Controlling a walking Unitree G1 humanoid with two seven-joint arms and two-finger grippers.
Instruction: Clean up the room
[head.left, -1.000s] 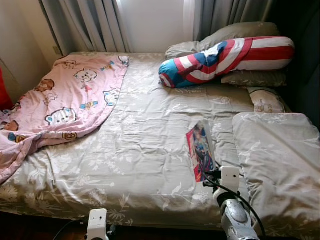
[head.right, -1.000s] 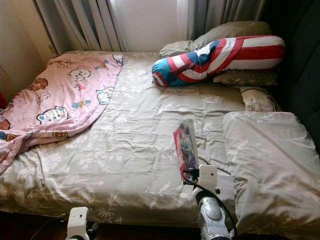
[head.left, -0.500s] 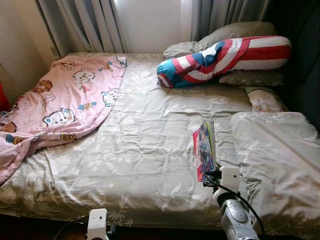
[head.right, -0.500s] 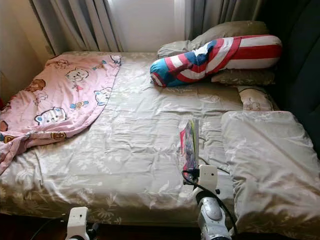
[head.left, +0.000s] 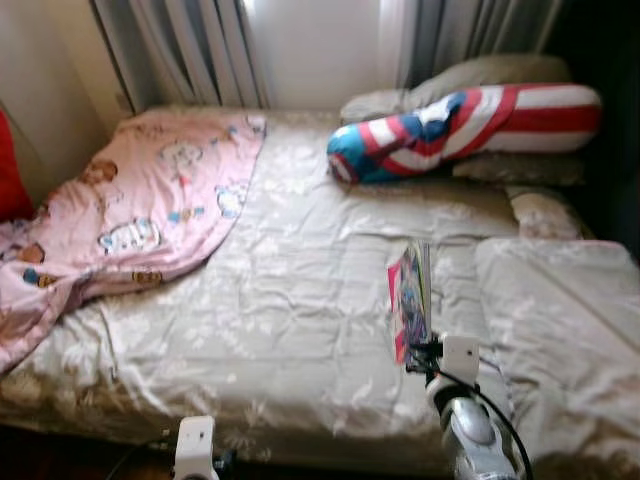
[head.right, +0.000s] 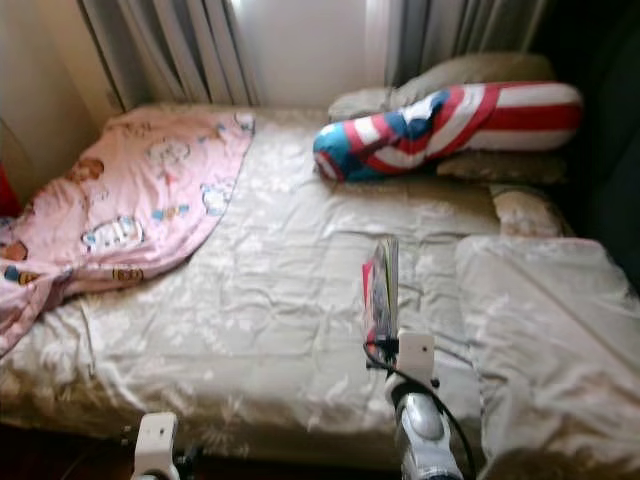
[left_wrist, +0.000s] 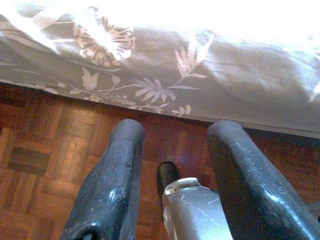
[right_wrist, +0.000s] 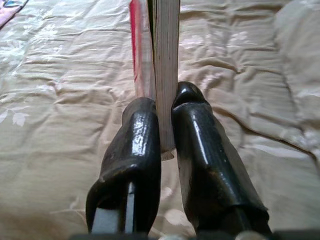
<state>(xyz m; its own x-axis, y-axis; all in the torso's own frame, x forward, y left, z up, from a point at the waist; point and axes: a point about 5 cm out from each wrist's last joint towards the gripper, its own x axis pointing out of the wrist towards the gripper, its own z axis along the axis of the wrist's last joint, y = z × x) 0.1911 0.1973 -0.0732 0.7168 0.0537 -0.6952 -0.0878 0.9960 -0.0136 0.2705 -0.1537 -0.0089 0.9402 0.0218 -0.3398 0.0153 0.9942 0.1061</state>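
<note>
A thin book (head.left: 411, 296) with a red and blue cover stands on edge above the beige floral bedspread (head.left: 290, 300). My right gripper (right_wrist: 165, 112) is shut on its lower end, and the page edges (right_wrist: 166, 55) rise between the two black fingers (right_wrist: 136, 150). The right arm (head.left: 462, 420) reaches over the bed's front edge. My left gripper (left_wrist: 172, 145) hangs open low at the bed's side, over the parquet floor (left_wrist: 45, 165), with nothing between its fingers (left_wrist: 112, 180).
A pink cartoon blanket (head.left: 130, 205) covers the bed's left part. A red, white and blue bolster (head.left: 470, 120) lies on pillows at the head. A folded beige duvet (head.left: 560, 330) sits at the right. Curtains (head.left: 200, 50) hang behind the bed.
The book has turned from lying tilted with its cover showing to standing on edge in the right gripper. The head camera has shifted slightly and the picture is blurred now.
</note>
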